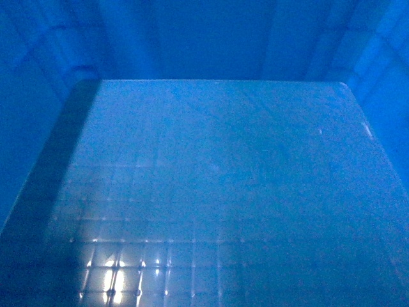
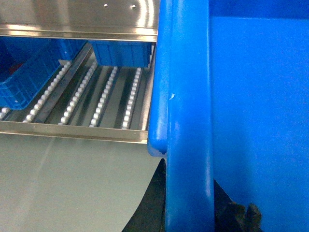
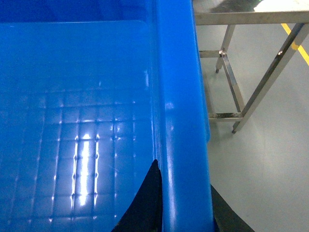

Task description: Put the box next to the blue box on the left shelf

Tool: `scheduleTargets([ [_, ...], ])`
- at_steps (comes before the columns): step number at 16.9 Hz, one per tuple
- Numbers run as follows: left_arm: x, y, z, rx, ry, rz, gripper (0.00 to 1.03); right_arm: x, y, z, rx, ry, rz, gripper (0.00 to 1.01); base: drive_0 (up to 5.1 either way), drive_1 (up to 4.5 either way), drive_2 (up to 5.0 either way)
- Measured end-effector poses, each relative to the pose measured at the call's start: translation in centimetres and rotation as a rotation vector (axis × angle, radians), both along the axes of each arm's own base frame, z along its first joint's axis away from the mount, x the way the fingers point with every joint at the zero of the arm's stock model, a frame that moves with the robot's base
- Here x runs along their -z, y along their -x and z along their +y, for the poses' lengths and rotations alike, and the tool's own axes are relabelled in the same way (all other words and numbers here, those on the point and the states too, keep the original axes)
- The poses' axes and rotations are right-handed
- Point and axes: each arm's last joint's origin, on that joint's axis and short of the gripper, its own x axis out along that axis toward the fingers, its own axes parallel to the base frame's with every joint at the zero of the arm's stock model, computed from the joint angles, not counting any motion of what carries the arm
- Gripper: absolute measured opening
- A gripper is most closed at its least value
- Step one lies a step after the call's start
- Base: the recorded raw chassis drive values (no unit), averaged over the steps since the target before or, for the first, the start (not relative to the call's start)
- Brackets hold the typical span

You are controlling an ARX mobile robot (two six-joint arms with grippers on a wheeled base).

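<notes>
Blue fills the whole head view: the box's (image 1: 217,185) glossy grid-embossed floor, its walls cut off at every edge. Both wrist views run along its thick rim. At the bottom of the left wrist view the left hand (image 2: 190,212) pinches the rim, dark fingers on either side; the right hand (image 3: 186,208) clamps the opposite rim likewise. Upper left, a roller shelf (image 2: 96,96) carries blue crates (image 2: 29,67), partly cropped. A steel frame (image 3: 251,72) stands on the floor at upper right.
</notes>
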Motion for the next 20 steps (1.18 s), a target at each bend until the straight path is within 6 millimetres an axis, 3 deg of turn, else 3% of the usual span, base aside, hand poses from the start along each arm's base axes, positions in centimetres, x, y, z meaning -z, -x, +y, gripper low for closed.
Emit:
scheduleTargets([
  [20,0.01,-0.01,-0.01,0.0,0.0,0.0,0.08,0.01,0.01,0.0,0.0,0.0,0.0,0.1,-5.0,2.39,2.4],
])
